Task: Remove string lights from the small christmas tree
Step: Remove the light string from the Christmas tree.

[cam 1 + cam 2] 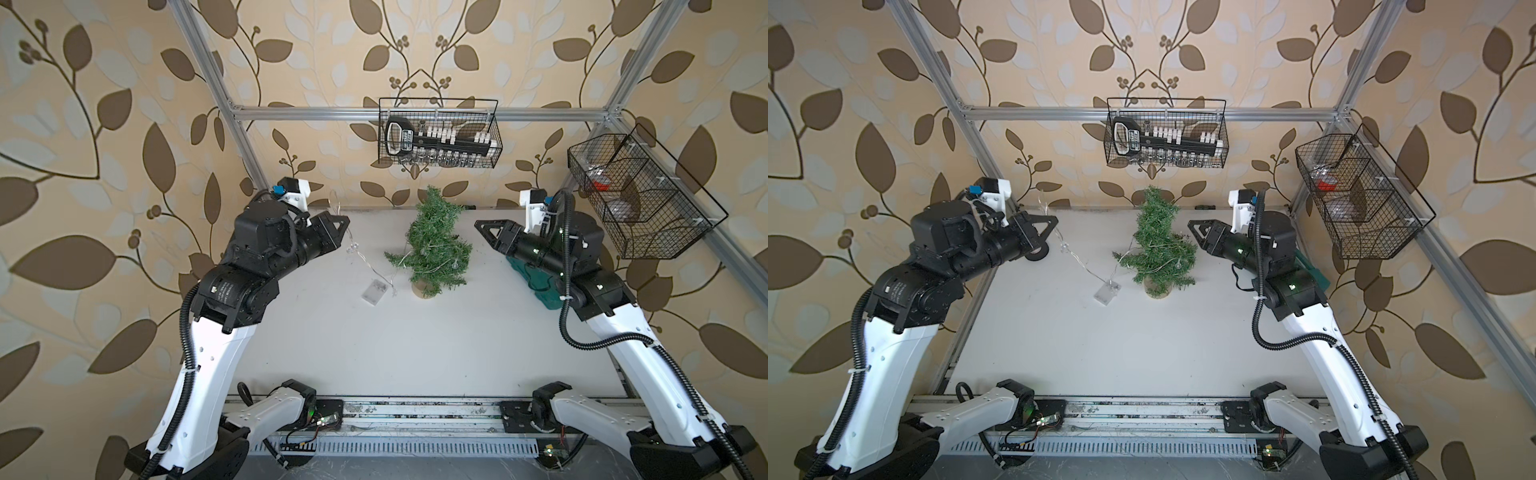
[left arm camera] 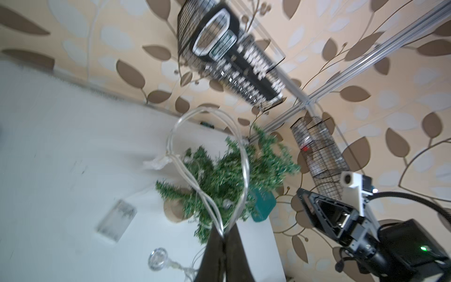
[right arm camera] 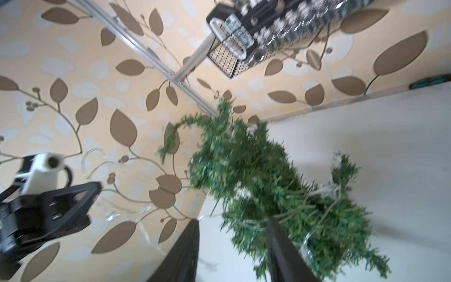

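Two claws face each other across the white table [image 1: 374, 353], with the small christmas tree [image 1: 436, 249] standing between them on its round tan base [image 1: 424, 289], leaning a little. The left claw [image 1: 344, 224] is clenched on the string lights [image 1: 353, 249]. In the left wrist view its dark fingers [image 2: 214, 254] are pressed together on the silvery wire, and a loop of wire [image 2: 244, 166] rises beyond them.

From that grip, both top views show the strand running down past a clear globe bulb to the clear battery box [image 1: 1106, 293], which lies flat on the table just beside the tree's base. More wire and a few bulbs lie tangled in the lower branches [image 1: 1177, 262].

The right claw [image 1: 482, 228] hovers near the tree's other side without touching it. Its fingers [image 3: 280, 249] are spread apart and hold nothing.

A black tape roll [image 1: 1038, 253] sits under the left claw. A teal case [image 1: 536, 278] lies behind the right arm. One wire basket [image 1: 440, 133] hangs on the back rail and another [image 1: 644, 195] on the side rail.
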Available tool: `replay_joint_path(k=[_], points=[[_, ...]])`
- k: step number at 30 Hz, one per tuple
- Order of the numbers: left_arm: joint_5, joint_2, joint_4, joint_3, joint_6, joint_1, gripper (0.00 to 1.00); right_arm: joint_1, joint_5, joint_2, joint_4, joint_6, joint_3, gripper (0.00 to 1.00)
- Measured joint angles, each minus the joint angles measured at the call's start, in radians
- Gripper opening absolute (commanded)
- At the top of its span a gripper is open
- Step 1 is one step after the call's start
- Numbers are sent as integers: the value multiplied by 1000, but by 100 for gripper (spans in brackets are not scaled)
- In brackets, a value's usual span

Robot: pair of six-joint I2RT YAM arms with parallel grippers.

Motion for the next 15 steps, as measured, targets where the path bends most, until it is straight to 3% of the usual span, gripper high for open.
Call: replay_joint_path(k=[6,15], points=[[12,-56,-34,-243,-61,-70,0,218,71,-55,0,76,-138,52],[29,-117,-13,-357,-90,-143,0,426,211,10,93,152,-234,55]])
